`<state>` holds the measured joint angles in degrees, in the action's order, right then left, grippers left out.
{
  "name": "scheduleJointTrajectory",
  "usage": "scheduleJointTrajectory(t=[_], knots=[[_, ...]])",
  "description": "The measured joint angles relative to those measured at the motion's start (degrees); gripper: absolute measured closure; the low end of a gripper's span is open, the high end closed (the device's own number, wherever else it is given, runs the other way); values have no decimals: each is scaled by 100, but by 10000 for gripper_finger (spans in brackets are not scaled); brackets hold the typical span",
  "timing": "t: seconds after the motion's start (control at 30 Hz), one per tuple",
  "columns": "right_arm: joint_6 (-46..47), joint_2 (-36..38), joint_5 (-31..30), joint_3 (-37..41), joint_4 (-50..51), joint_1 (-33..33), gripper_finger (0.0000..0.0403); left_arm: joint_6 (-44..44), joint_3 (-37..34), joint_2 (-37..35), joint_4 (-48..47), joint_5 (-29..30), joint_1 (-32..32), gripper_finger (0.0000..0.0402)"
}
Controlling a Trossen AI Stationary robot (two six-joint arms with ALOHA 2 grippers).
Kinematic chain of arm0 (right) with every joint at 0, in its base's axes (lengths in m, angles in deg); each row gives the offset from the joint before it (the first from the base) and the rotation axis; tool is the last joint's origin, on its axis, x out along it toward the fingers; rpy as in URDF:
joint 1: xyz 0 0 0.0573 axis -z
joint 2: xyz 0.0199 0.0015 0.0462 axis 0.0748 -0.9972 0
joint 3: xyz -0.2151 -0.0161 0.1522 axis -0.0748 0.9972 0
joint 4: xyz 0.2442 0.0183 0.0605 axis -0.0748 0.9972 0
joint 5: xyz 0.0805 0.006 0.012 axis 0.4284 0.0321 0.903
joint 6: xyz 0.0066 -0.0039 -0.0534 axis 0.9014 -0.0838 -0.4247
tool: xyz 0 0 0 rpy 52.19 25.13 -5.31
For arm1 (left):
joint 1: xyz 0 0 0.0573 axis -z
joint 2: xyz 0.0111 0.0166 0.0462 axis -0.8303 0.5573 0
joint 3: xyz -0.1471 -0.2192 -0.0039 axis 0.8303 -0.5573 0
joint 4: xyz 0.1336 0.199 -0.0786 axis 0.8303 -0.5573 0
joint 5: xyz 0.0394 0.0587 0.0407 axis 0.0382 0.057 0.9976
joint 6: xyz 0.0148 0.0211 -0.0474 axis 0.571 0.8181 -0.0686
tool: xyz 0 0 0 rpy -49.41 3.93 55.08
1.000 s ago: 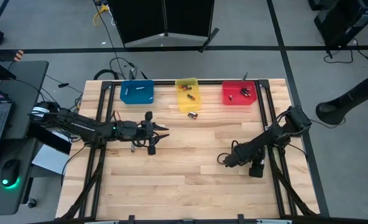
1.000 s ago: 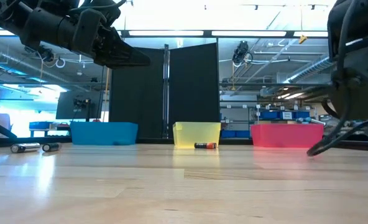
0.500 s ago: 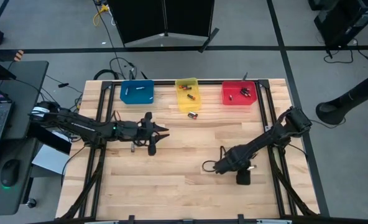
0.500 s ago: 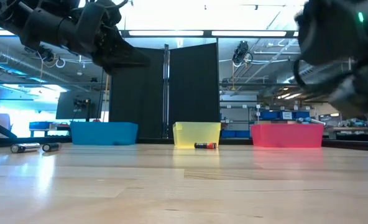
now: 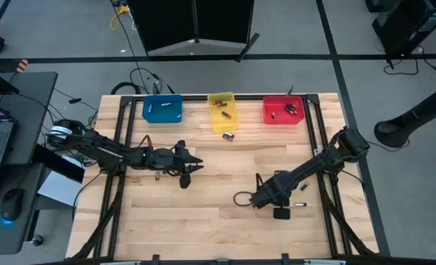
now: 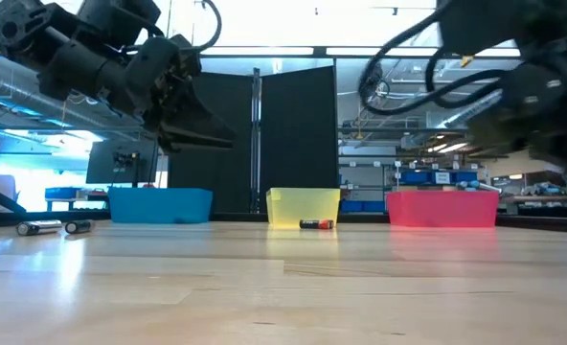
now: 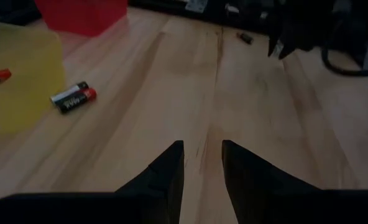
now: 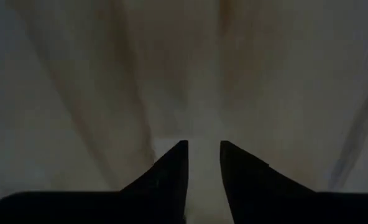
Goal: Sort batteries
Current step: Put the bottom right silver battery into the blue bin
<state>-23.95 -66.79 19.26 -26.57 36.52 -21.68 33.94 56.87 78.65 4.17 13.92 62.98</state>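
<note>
While I look down from above, my left gripper hovers over the table left of centre and my right gripper right of centre, two batteries lying before the yellow bin. At table height, two more cells lie far left. In both wrist views my fingers stand slightly apart, pinching nothing.

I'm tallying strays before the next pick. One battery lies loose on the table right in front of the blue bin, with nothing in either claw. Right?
Not quite. Two loose batteries lie in front of the yellow bin, not the blue bin; the high view shows it. The left claw and right claw do show only bare table between their fingers.
</note>
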Motion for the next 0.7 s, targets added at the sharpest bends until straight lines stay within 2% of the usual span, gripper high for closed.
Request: scheduleJointTrajectory(t=[0.2, 0.4, 0.7], knots=[[382, 46, 372, 0, 294, -539, 261, 151, -2, -2, 101, -59, 2, 284], [839, 55, 472, 23, 263, -1157, 225, 167, -2, -4, 118, -183, 2, 284], [1481, 57, 715, 633, -479, -1578, 231, 309, -2, -4, 140, -183, 2, 284]])
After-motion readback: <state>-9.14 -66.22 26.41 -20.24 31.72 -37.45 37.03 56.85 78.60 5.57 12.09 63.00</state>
